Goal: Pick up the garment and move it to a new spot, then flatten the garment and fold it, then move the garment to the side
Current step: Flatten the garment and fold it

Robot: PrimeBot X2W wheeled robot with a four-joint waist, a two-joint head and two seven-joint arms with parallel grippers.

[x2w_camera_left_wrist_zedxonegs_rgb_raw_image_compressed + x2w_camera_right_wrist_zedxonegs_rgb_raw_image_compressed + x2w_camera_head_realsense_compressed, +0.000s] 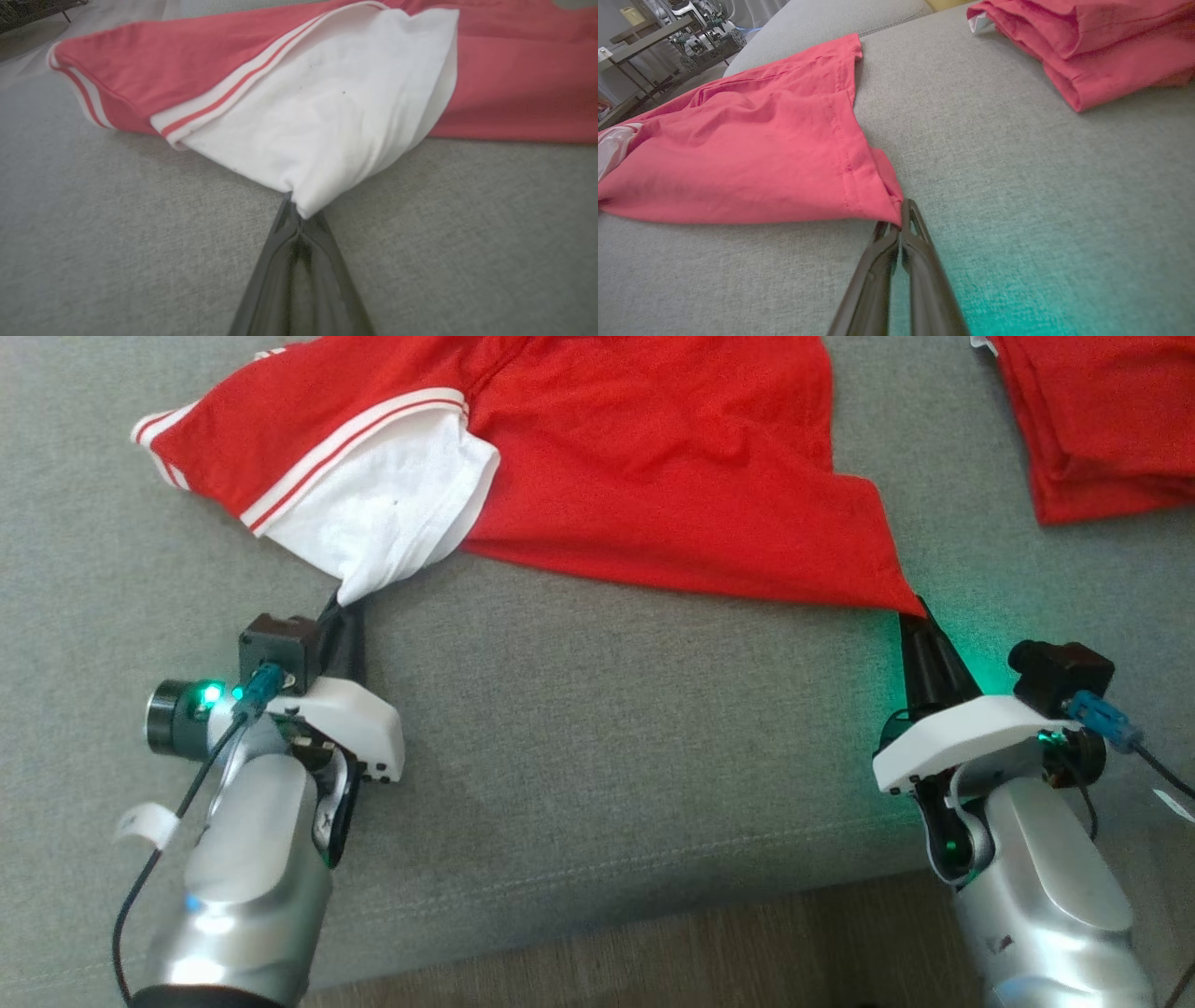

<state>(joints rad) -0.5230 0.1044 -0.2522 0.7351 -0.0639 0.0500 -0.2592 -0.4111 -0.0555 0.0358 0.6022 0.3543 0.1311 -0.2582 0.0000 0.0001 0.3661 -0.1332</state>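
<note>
At twelve o'clock from us, the garment (653,457) lies nine-to-three, our left pincer (344,605) clamped on its white corner (306,203), our right pincer (913,607) on its red corner (887,210).

The garment (607,457) runs off the head view's top edge; the folded red pile (1102,420) is cut at the top and right. The left hand (295,211) has its fingertips buried in the garment's white corner, and the background clutter (668,37) is unreadably blurred.
</note>
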